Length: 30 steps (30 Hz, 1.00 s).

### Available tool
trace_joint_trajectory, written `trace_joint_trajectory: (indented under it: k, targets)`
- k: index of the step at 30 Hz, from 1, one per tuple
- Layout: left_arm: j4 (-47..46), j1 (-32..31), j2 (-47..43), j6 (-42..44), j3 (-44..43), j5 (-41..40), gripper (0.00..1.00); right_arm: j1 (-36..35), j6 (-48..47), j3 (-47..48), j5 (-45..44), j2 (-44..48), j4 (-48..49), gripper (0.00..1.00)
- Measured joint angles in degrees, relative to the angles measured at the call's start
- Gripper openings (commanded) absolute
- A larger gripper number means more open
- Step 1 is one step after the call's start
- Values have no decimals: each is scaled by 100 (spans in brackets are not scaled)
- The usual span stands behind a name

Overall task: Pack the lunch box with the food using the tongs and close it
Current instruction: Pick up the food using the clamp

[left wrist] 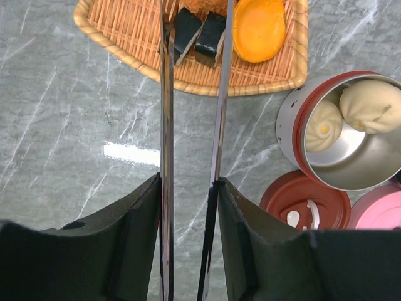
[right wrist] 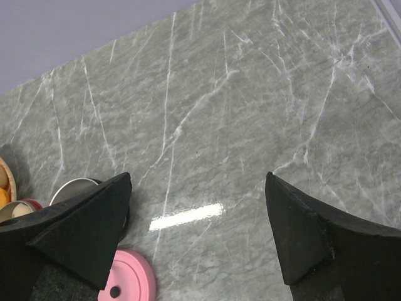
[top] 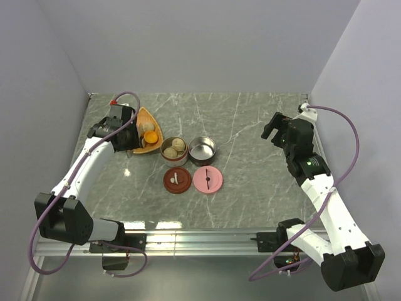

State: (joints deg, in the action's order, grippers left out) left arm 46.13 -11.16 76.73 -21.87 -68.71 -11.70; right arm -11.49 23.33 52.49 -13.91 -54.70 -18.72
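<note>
My left gripper [left wrist: 188,182] is shut on the tongs [left wrist: 166,125], whose two thin metal arms run up over the woven orange plate [left wrist: 125,44]. Two dark rolls [left wrist: 188,31] lie between the arms, and an orange chunk [left wrist: 258,28] sits just to their right. The tong tips are cut off at the top of the left wrist view. A red-rimmed tin [left wrist: 294,119] beside the plate holds beige dumplings [left wrist: 369,103]. In the top view the left gripper [top: 128,135] hovers at the plate [top: 145,116]. My right gripper [top: 276,128] hangs open over bare table, far to the right.
An empty steel tin [top: 202,149] stands right of the filled tin [top: 173,149]. A dark red lid [top: 177,180] and a pink lid [top: 208,180] lie flat in front of them. The pink lid [right wrist: 128,279] also shows beside the right gripper's [right wrist: 198,182] left finger.
</note>
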Motion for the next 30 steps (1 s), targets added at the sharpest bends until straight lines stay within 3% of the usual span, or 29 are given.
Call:
trace_joint_trajectory:
  k: [24, 30]
  targets:
    - [-369, 232, 195, 168, 120, 57, 45, 0, 129, 0, -20, 105, -61, 94]
    - [-352, 260, 306, 177, 120, 216, 39, 0, 129, 0, -20, 90, -59, 94]
